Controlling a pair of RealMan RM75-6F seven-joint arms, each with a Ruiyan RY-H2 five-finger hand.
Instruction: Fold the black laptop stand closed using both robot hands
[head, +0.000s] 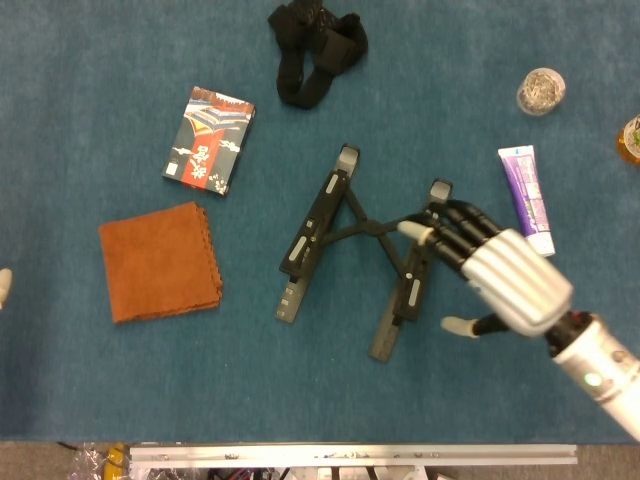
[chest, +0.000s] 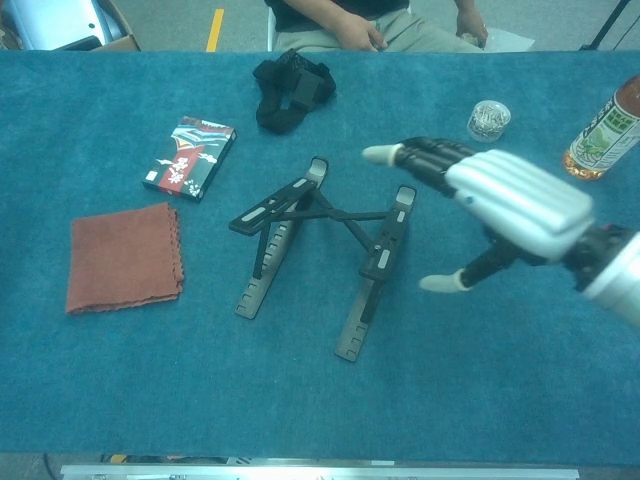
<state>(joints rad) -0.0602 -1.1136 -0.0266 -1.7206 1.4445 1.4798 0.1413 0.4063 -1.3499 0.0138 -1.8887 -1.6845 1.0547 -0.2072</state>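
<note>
The black laptop stand lies unfolded at the middle of the blue table, its two rails spread apart and joined by crossed struts. My right hand reaches in from the right, fingers spread and extended over the far part of the right rail, thumb apart; it holds nothing. In the chest view the right hand hovers to the right of that rail; contact cannot be judged. Of my left hand only a pale fingertip shows at the left edge.
An orange cloth and a patterned box lie left of the stand. A black strap is behind it. A purple tube, small jar and bottle stand right. A person sits beyond the far edge.
</note>
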